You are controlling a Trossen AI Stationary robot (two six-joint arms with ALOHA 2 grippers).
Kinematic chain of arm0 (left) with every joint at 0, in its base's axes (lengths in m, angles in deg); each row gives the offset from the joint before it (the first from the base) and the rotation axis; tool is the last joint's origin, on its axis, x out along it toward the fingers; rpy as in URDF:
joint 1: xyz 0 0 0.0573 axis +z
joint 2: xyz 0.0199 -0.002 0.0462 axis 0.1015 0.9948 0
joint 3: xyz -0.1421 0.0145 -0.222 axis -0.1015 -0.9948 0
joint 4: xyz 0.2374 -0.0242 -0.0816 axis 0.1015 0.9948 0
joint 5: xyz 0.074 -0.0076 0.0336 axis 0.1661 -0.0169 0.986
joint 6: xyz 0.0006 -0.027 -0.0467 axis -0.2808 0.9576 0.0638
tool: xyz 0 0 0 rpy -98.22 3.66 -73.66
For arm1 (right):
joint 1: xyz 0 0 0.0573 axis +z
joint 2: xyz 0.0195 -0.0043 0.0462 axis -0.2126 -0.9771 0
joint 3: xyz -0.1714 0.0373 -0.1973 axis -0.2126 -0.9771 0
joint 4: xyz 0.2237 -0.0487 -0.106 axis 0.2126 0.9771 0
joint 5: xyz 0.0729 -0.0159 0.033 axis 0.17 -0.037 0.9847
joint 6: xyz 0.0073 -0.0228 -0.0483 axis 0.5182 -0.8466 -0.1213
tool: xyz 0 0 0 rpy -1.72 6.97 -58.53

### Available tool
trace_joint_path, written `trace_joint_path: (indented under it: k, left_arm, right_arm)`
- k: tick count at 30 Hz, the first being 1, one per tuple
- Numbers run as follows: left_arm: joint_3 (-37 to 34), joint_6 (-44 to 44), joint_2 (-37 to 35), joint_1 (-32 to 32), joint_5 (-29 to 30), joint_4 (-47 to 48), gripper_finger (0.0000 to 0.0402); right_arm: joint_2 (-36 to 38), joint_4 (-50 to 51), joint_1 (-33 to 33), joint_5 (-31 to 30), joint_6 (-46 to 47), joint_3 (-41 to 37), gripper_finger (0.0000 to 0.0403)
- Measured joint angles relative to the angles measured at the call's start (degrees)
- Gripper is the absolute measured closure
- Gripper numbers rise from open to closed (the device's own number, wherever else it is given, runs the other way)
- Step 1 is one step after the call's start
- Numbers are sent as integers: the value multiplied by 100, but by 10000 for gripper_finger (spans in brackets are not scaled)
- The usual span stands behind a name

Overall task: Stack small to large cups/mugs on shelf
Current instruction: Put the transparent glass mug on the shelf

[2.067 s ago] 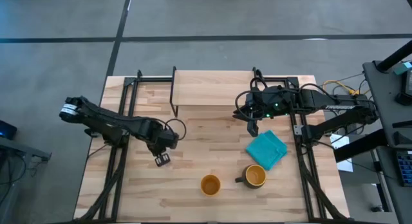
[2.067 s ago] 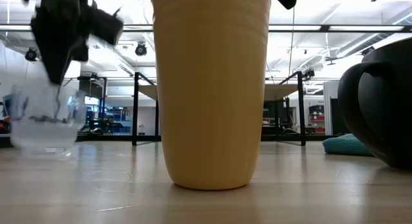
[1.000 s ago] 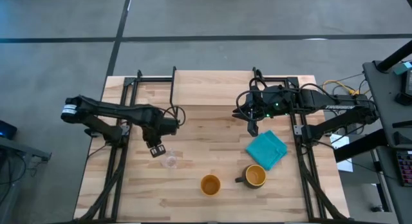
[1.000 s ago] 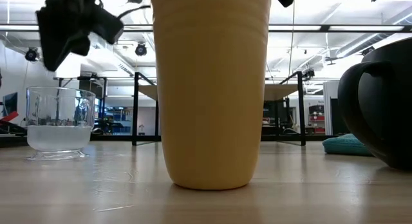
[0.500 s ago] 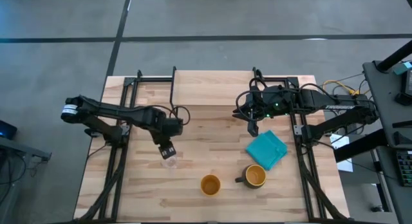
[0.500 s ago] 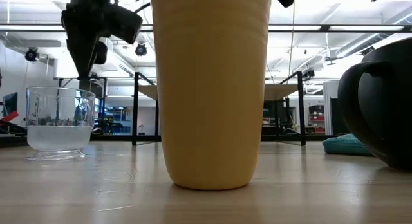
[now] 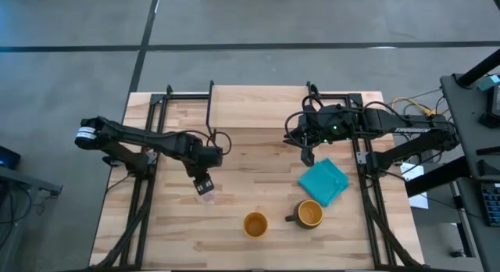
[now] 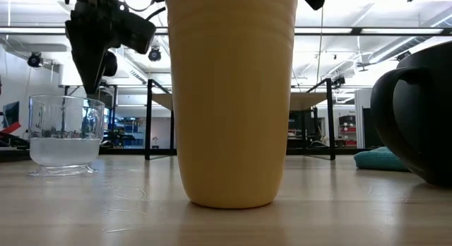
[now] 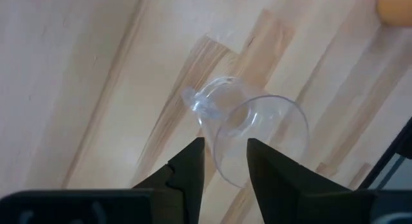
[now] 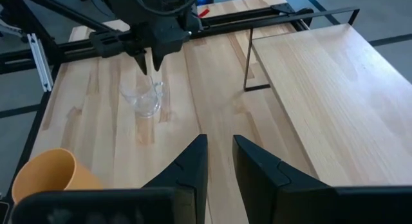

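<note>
I have the left gripper (image 7: 205, 184) hanging directly over the small clear cup (image 7: 206, 195), which stands upright on the table (image 7: 234, 186) in the left-centre area, nearer the front edge than the shelf. In the left wrist view the two fingers (image 9: 187, 166) are parted by a narrow gap and bracket one side of the cup's rim (image 9: 257, 143); I cannot tell whether either finger touches the glass, and nothing is clamped between them. From the low view the left gripper (image 8: 95, 59) points downward with its tip at about the level of the clear cup's (image 8: 65, 133) rim, just to the side of it. The handleless yellow-orange cup (image 7: 255, 223) stands upright toward the front middle of the table, and the dark mug with the yellow-orange inside (image 7: 309, 214) sits just beside it on the right, its handle pointing toward the cup. A teal cloth (image 7: 323, 181) lies just behind the mug. The shelf (image 7: 258, 108) runs along the back middle of the table on black legs, and I see no cup or mug on it. The right gripper (image 7: 306, 156) waits near the right end of the shelf, just behind the teal cloth; in the right wrist view its fingers (image 10: 193, 163) stand a small gap apart with nothing between them, looking across at the clear cup (image 10: 145, 98) and the left gripper (image 10: 153, 60) above it.
</note>
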Motion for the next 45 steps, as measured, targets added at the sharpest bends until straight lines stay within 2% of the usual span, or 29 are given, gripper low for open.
trace_joint_path:
  k: [19,30,34,40,45]
  left_arm:
    - [-301,-314,401,-160,140,-39,299]
    - [-405,-343,433,-166,283,-484,300]
    - [-405,-344,438,-166,307,-484,322]
    - [-405,-352,438,-166,306,-484,388]
    - [-405,-348,438,-166,352,-486,400]
  right_arm:
    - [0,-7,-1,0,0,-13,335]
    - [0,-9,0,0,0,-13,335]
    - [0,-11,-2,0,0,-15,335]
    - [0,-13,0,0,0,-13,335]
    - [0,-15,0,0,0,-14,335]
